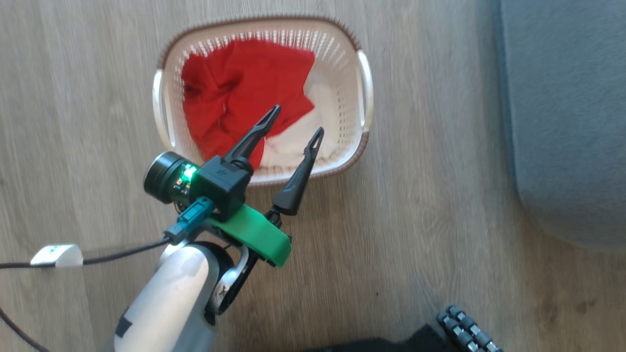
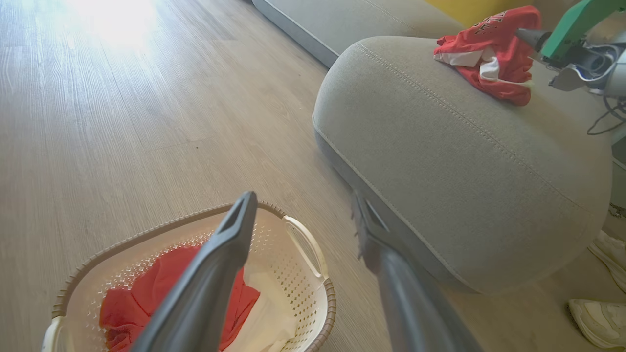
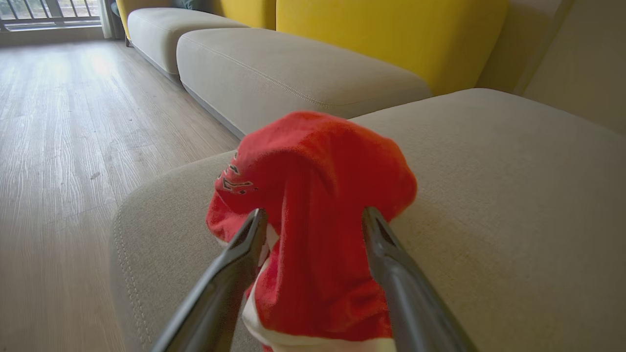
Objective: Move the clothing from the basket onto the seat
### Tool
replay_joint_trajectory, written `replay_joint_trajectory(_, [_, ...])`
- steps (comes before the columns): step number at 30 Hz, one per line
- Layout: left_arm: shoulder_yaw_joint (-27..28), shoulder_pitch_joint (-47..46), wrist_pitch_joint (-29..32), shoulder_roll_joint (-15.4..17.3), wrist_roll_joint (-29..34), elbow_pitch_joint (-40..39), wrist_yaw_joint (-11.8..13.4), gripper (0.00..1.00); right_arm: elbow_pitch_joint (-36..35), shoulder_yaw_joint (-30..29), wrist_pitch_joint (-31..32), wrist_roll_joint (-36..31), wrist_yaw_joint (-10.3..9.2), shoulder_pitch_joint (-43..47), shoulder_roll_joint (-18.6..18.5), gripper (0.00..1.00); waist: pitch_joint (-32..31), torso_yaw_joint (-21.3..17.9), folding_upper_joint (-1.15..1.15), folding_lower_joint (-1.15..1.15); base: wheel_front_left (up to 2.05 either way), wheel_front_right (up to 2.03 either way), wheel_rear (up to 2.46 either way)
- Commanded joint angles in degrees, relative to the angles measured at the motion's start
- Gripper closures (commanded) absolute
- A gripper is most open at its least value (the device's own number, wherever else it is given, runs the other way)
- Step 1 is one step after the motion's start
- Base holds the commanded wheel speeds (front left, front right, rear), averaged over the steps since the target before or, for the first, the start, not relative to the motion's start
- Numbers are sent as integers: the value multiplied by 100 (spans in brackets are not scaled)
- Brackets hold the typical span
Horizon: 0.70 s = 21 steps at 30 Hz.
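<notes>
Showing the clothing divided between two places. In the head view, the basket (image 1: 259,22) stands on the wooden floor (image 1: 440,205) at the upper middle of the frame. It holds a crumpled red garment (image 1: 234,93) with white fabric (image 1: 325,98) along its right side. The left gripper (image 1: 298,120) hangs over the basket's lower edge; its jaws are spread wide with nothing between them, and the fingers point toward the upper right. The seat (image 1: 567,122) occupies the right edge of the frame, well apart from the basket.

In the left wrist view, the left gripper (image 2: 301,198) rises from the bottom edge, again with the jaws apart. The basket (image 2: 146,232) lies at the lower left, its red garment (image 2: 132,303) inside. The seat (image 2: 464,161), with its line of light stitching, takes the centre and right. A second red garment (image 2: 494,63) with white trim rests on top of the seat at the upper right. A pale shoe (image 2: 601,322) lies at the lower right.

In the right wrist view, the second red garment (image 3: 313,161) sits bunched at the centre on the seat (image 3: 513,195), with dark lettering (image 3: 234,183) on its left side. The right gripper (image 3: 313,214) has its jaws spread, one finger on either side of the cloth. A yellow backrest (image 3: 381,39) spans the top.
</notes>
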Motion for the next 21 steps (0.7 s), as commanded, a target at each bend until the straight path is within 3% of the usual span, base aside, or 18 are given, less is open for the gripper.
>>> replay_joint_trajectory(1, [198,109,-61,4,-48,-117,63,0,-231,204,-49,112,-2,262,-56,0,-447,-68,0,0,0,0,0])
replay_joint_trajectory(7, [435,399,-411,-65,-297,340,215,0,-934,1278,-51,1079,-2,1726,366,0,-1441,29,0,0,0,0,0])
replay_joint_trajectory(14, [802,908,-823,-77,-612,942,433,0,-2116,2556,-51,2146,-2,3723,909,0,-2503,411,0,0,0,0,0])
replay_joint_trajectory(21, [1344,1161,-1197,216,-710,1699,586,0,-3435,3712,-51,2630,-2,5225,1146,0,-3155,861,0,0,0,0,0])
